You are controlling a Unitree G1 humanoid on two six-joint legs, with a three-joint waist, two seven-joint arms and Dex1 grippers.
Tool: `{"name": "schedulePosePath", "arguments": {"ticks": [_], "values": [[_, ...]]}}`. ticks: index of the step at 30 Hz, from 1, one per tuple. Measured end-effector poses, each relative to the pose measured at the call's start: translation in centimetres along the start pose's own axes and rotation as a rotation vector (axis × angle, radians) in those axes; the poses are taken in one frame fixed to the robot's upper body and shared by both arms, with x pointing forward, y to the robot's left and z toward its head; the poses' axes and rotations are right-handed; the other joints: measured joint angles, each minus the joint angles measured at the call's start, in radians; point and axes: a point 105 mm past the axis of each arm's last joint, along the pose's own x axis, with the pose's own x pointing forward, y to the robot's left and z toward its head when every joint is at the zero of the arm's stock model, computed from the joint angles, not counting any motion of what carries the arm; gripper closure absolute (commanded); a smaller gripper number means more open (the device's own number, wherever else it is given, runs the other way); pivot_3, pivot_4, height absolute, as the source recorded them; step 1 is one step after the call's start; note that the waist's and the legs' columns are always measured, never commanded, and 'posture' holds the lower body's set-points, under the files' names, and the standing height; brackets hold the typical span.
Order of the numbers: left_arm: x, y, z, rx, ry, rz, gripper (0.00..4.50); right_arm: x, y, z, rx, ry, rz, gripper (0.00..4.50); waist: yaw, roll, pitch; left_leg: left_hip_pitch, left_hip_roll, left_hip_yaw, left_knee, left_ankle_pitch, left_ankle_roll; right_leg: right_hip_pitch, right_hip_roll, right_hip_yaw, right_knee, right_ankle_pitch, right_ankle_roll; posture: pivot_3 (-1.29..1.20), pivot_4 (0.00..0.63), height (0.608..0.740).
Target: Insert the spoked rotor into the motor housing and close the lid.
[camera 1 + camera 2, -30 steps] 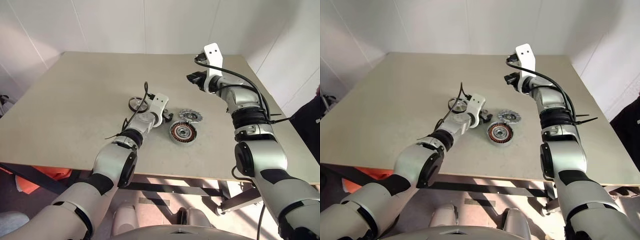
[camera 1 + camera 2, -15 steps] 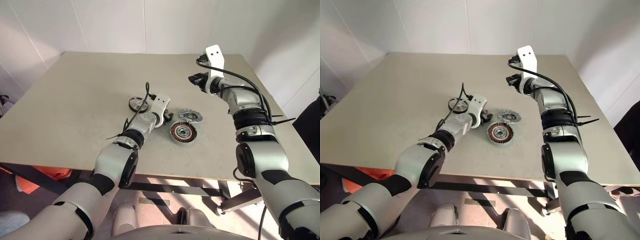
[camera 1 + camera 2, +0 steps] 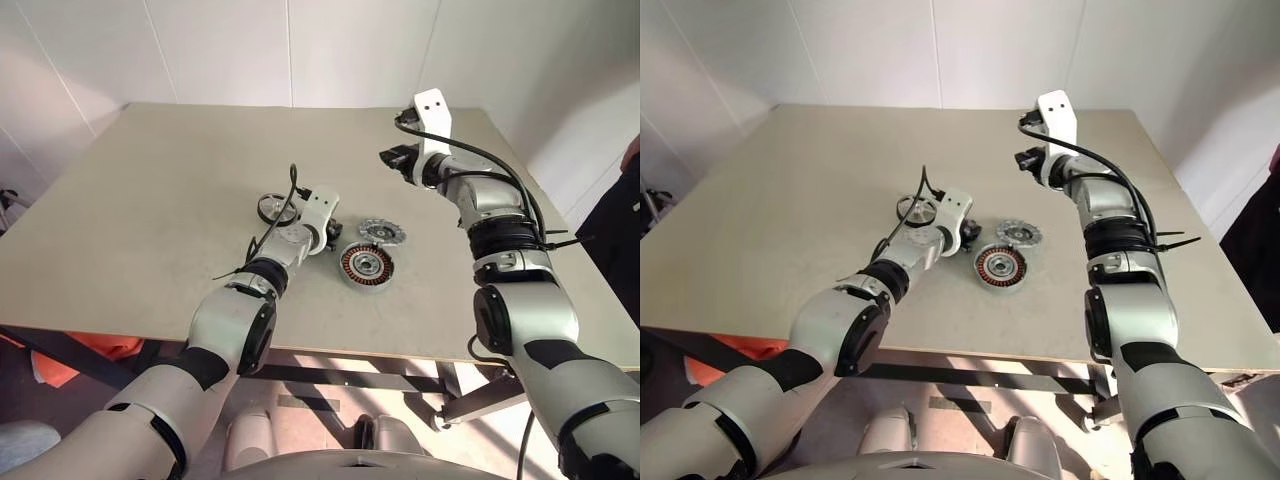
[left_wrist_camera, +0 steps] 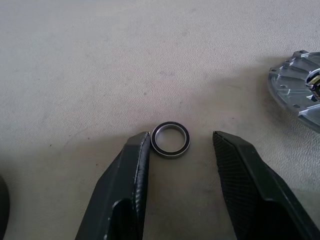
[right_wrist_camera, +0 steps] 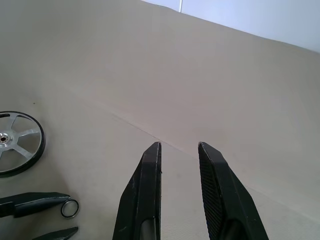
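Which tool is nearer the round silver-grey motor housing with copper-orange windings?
The left. The left tool sits low over the table beside the round silver-grey motor housing with copper-orange windings. The right tool hangs raised, farther back, apart from it.

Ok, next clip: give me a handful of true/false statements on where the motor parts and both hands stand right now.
1. A small ring lies on the table between the left hand's fingers. True.
2. The rotor already sits inside the housing. False: it lies flat on the table, apart from the housing.
3. The lid covers the housing. False: it lies beside the housing, whose copper windings are exposed.
4. The right hand is above the table, holding nothing. True.
5. The left hand grips the rotor. False: its open fingers flank the ring.
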Motion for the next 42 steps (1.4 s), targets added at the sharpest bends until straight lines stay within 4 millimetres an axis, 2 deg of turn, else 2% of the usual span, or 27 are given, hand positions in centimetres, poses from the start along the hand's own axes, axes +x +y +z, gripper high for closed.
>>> {"name": "schedulePosePath", "arguments": {"ticks": [5, 8, 11, 28, 35, 38, 42], "values": [[0.0, 0.0, 0.0, -0.005, -0.001, 0.001, 2.26, 0.0, -0.1, -0.1, 0.001, 0.002, -0.003, 3.27, 0.0, 0.0, 0.0, 0.0, 0.0, 0.0, -0.001, 0.0, 0.0, 0.0, 0.0, 0.0, -0.001, 0.0, 0.0, 0.0, 0.0, 0.74], [0.0, 0.1, 0.0, -0.012, -0.003, 0.004, 2.84, 0.0, -0.1, -0.1, 0.001, 0.003, -0.004, 3.27, 0.0, 0.0, 0.0, 0.0, 0.0, 0.0, -0.002, 0.0, 0.0, 0.0, 0.0, 0.0, -0.001, 0.0, 0.0, 0.0, 0.0, 0.74], [-0.1, 0.5, 0.0, -0.016, -0.003, 0.017, 3.73, 0.0, -0.1, -0.2, 0.001, 0.004, -0.005, 3.27, 0.0, 0.0, 0.0, 0.0, -0.001, 0.0, -0.003, 0.0, 0.0, 0.0, 0.0, 0.0, -0.002, 0.0, 0.0, 0.0, 0.0, 0.74], [-0.1, 0.6, 0.1, -0.011, -0.009, 0.025, 3.73, 0.0, -0.1, -0.2, 0.001, 0.003, -0.009, 3.27, 0.0, 0.0, 0.0, 0.001, -0.004, 0.0, -0.008, 0.001, 0.0, 0.0, -0.002, -0.001, -0.005, 0.0, 0.0, 0.0, 0.0, 0.74], [-1.2, 3.9, 0.9, -0.058, -0.065, 0.045, 3.73, -0.6, 0.2, -0.4, -0.031, -0.011, 0.027, 3.27, 0.0, 0.0, 0.0, 0.0, -0.004, 0.0, -0.011, 0.001, 0.0, 0.0, -0.002, -0.001, -0.009, 0.0, 0.0, 0.0, 0.0, 0.74], [-2.1, 4.7, 1.8, -0.081, -0.128, -0.039, 3.73, -1.4, 0.3, -0.5, -0.058, -0.034, 0.046, 3.27, 0.007, 0.0, 0.0, -0.001, -0.005, 0.0, -0.011, 0.002, -0.001, 0.0, -0.002, -0.001, -0.01, 0.0, 0.0, 0.0, 0.0, 0.74], [-3.3, 4.1, 1.9, -0.119, -0.182, -0.221, 3.73, -2.3, -0.5, -1.8, -0.079, -0.024, 0.02, 3.27, 0.022, -0.001, 0.001, -0.001, -0.005, 0.001, -0.012, 0.002, -0.001, 0.0, -0.003, -0.002, -0.01, 0.0, 0.0, 0.0, 0.0, 0.74]]}}
